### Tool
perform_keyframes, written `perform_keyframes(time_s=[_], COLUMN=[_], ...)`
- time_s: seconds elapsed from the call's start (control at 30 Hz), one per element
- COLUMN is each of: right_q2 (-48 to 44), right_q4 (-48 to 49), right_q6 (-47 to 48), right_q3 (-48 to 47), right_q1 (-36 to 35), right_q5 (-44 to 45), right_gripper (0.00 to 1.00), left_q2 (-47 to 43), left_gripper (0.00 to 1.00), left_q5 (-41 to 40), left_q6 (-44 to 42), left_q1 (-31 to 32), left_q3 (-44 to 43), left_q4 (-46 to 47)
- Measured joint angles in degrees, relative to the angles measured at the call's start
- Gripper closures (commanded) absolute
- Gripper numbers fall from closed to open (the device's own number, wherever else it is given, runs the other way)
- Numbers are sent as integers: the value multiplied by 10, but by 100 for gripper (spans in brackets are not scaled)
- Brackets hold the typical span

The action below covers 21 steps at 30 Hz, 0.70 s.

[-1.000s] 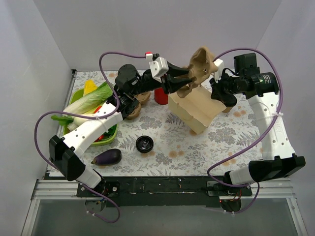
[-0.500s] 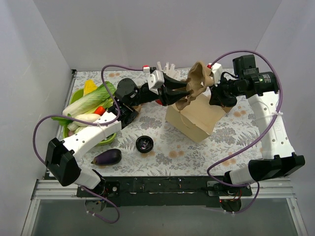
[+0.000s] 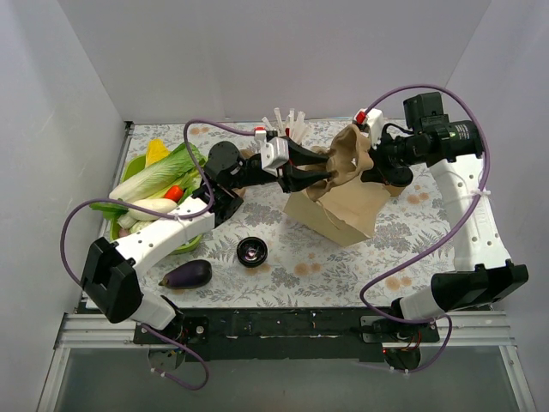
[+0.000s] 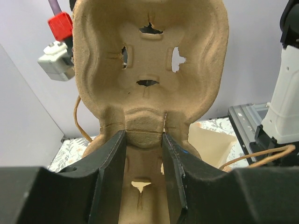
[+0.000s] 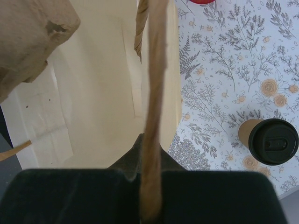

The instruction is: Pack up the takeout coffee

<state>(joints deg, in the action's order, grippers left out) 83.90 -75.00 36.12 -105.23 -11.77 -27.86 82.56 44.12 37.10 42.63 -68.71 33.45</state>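
My left gripper [image 3: 310,172] is shut on the beige pulp cup carrier [image 3: 349,154], holding it upright over the open mouth of the paper bag [image 3: 341,215]. In the left wrist view the carrier [image 4: 149,70] has its centre ridge pinched in my left gripper [image 4: 144,142]. My right gripper [image 3: 372,170] is shut on the bag's handle, and in the right wrist view [image 5: 150,158] the bag [image 5: 93,93] gapes open to the left. The takeout coffee [image 5: 267,140], a tan cup with a black lid, stands on the cloth right of the bag; the right arm hides it in the top view.
A red cup of white straws [image 3: 287,124] stands behind the carrier. A loose black lid [image 3: 251,251] and an eggplant [image 3: 187,275] lie on the flowered cloth at front left. A green bowl of vegetables [image 3: 186,239] sits at the left edge.
The left gripper has carried the carrier toward the front and down to the bag's mouth, uncovering the straws. The right gripper has shifted the bag's handle slightly, and the bag has turned a little.
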Motion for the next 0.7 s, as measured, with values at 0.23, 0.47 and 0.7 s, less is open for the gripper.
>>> perform_keyframes(time_s=[0.23, 0.47, 0.7], right_q2=[0, -5, -6], right_q4=[0, 0, 0], right_q6=[6, 8, 7], right_q3=[0, 19, 19], right_q1=[0, 0, 0], right_q5=[-4, -6, -2], right_gripper=[99, 99, 99], left_q2=[13, 19, 42], left_gripper=[100, 100, 100], left_q5=[20, 42, 76], left_q6=[-33, -54, -126], left_q1=[0, 0, 0], left_q3=[0, -6, -23], left_q4=[-13, -18, -97])
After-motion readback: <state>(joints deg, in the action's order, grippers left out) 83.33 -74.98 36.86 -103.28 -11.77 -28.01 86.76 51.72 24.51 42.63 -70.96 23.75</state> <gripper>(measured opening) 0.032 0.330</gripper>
